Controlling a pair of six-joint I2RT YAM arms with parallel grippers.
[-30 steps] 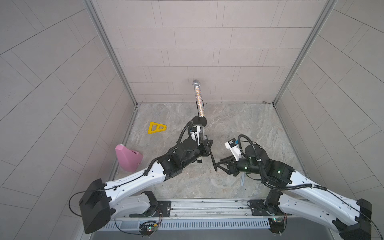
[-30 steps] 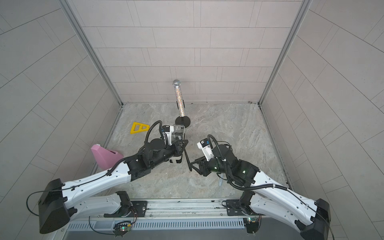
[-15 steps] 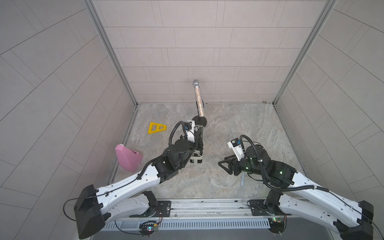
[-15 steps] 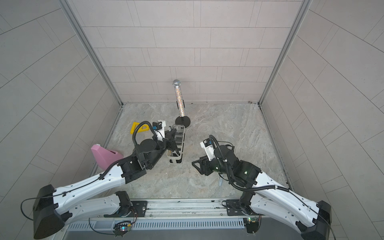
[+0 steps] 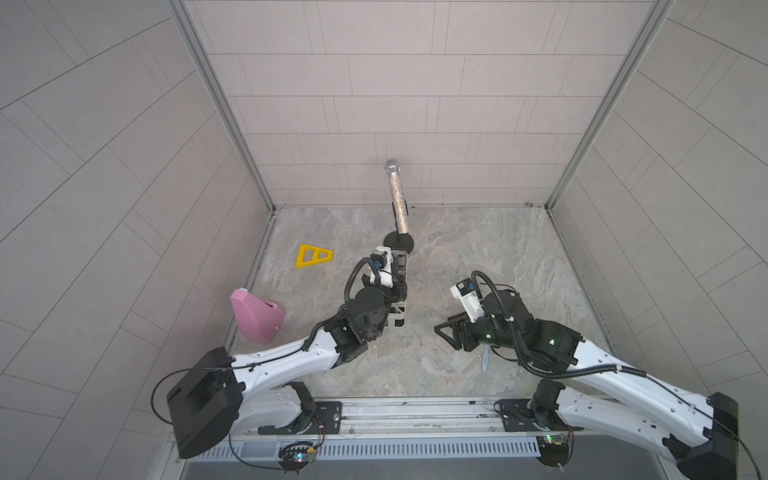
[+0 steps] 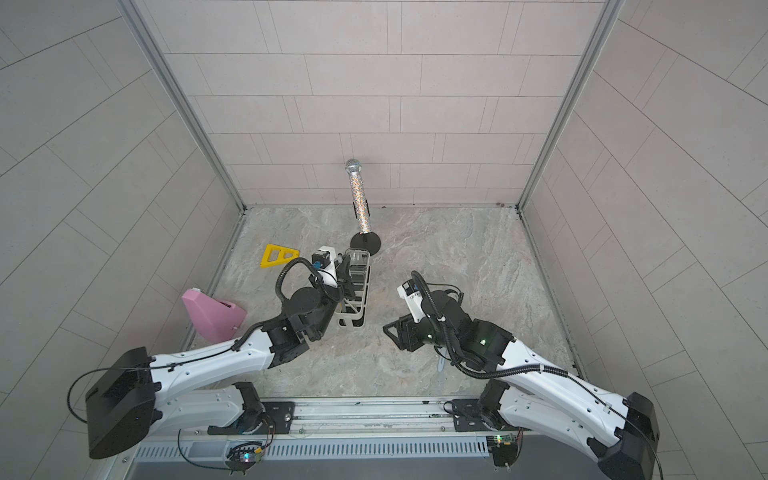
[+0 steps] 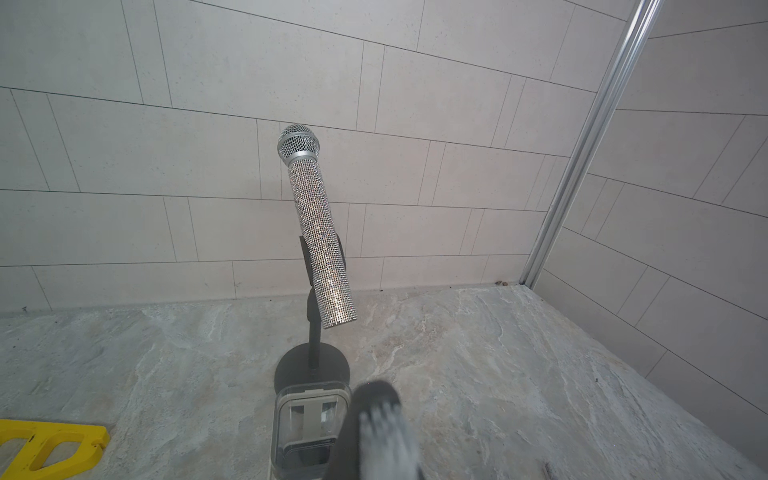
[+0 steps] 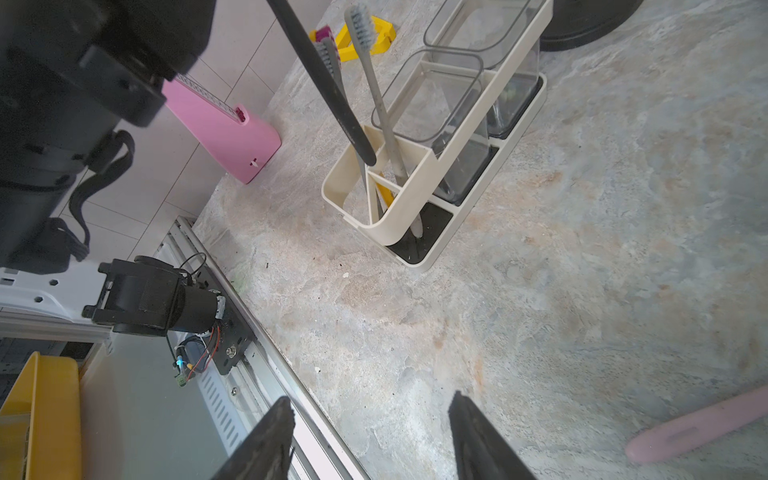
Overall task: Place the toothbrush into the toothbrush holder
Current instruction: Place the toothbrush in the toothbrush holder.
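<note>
- bench (image 5: pixel 478 257): marbled grey, carries the toothbrush holder.
- toothbrush holder (image 8: pixel 415 199): upright; a grey brush (image 8: pixel 376 91) stands in its cup-free end section.
- left hand (image 6: pixel 345 274): clenched on the dark toothbrush (image 8: pixel 330 95), over the holder.
- right hand (image 8: pixel 370 436): released, nothing between fingers, well apart from holder.
- toothbrush: tilted, handle tip at that end section's rim.

Tilted dark toothbrush (image 8: pixel 326 89), tip at white holder (image 8: pixel 409 208)
</note>
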